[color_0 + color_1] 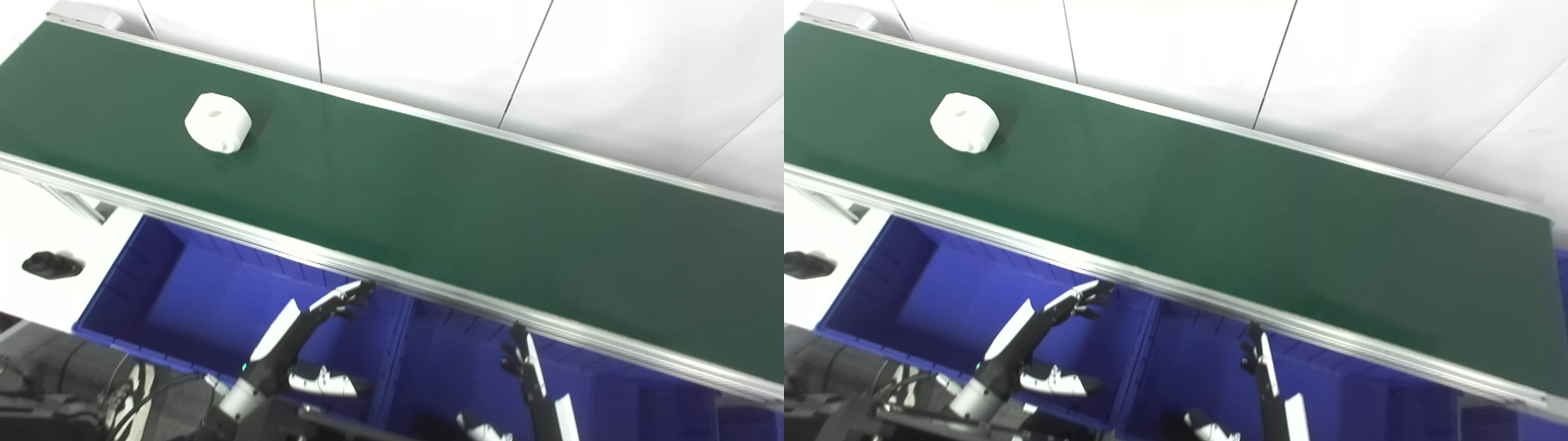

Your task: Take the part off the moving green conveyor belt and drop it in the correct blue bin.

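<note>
A white round part (218, 122) with a hole in its top lies on the green conveyor belt (429, 184) at the far left; it also shows in the right eye view (964, 122). My left hand (306, 334) is open and empty, held over the left blue bin (184, 288), below the belt's near rail. My right hand (530, 367) is open and empty, fingers pointing up over the middle blue bin (453, 367). Both hands are far from the part.
The belt's aluminium rail (367, 269) runs between the hands and the belt. A small black object (50, 264) lies on the white surface at left. A further blue bin (649, 398) sits to the right. Cables lie at the bottom left.
</note>
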Motion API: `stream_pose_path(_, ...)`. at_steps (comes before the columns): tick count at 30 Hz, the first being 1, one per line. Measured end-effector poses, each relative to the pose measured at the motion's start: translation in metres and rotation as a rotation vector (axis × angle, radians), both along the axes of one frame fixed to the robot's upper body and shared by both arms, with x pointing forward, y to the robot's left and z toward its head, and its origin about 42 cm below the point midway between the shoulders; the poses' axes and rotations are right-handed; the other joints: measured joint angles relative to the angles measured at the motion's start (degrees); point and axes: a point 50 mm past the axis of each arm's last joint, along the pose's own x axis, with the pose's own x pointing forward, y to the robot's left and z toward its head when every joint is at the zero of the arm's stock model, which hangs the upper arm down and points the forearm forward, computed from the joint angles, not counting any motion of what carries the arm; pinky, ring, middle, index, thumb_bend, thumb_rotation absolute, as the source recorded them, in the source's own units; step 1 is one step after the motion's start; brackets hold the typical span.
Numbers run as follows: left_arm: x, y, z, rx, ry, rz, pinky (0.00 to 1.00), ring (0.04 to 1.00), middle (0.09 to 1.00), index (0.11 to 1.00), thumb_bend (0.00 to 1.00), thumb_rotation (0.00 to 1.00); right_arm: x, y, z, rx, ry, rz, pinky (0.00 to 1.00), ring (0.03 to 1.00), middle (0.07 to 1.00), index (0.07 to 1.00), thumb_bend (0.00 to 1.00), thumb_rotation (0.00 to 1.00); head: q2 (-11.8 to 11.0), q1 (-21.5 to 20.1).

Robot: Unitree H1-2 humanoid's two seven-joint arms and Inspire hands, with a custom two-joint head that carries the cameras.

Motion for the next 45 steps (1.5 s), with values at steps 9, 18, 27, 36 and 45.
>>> stream_pose_path(9, 0.0, 0.007, 0.008, -0.031, -0.021, 0.041, 0.71, 0.798, 0.826, 0.799, 0.95, 0.42, 0.003, 0.004, -0.005, 0.0, -0.003, 0.0, 0.82, 0.911, 0.965, 1.0, 0.68, 0.54, -2.2, -1.4)
stream_pose_path(18, 0.03, 0.023, 0.069, -0.095, -0.269, 0.097, 0.73, 0.797, 0.833, 0.837, 0.94, 0.52, 0.005, 0.009, -0.012, -0.002, 0.002, 0.006, 0.8, 0.908, 0.963, 1.0, 0.68, 0.5, -3.6, -1.2)
stream_pose_path(27, 0.077, 0.045, 0.104, -0.045, -0.464, 0.115, 0.73, 0.809, 0.841, 0.84, 0.92, 0.54, 0.009, 0.011, -0.016, -0.003, -0.002, 0.002, 0.8, 0.911, 0.963, 1.0, 0.67, 0.51, -4.6, -1.6)
stream_pose_path(36, 0.11, 0.067, 0.134, 0.031, -0.531, 0.04, 0.79, 0.857, 0.89, 0.876, 0.79, 0.52, 0.01, 0.011, -0.023, -0.015, -0.002, 0.004, 0.79, 0.889, 0.942, 0.988, 0.67, 0.5, -4.9, -2.9)
stream_pose_path(45, 0.143, 0.086, 0.178, 0.154, -0.595, 0.063, 0.82, 0.899, 0.931, 0.902, 0.65, 0.4, 0.014, 0.013, -0.026, -0.031, -0.03, 0.014, 0.81, 0.887, 0.933, 0.983, 0.65, 0.49, -4.9, -3.8)
